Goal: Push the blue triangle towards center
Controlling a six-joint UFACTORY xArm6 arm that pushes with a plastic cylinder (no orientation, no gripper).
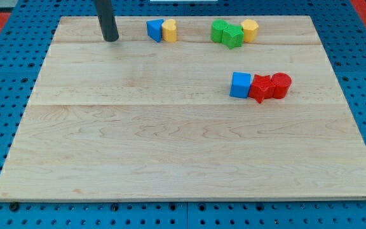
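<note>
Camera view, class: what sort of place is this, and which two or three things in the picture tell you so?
Probably a robot lab test bench. A wooden board lies on a blue perforated base, small blocks such as the blue triangle sit on the board, and my tip stands to the view's left of that triangle.

Bare board separates my tip (111, 39) from blue triangle (154, 30); yellow block (169, 30) flanks its right.

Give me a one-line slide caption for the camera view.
My tip rests left of the blue triangle, which touches a yellow block near the wooden board's top edge.
</note>
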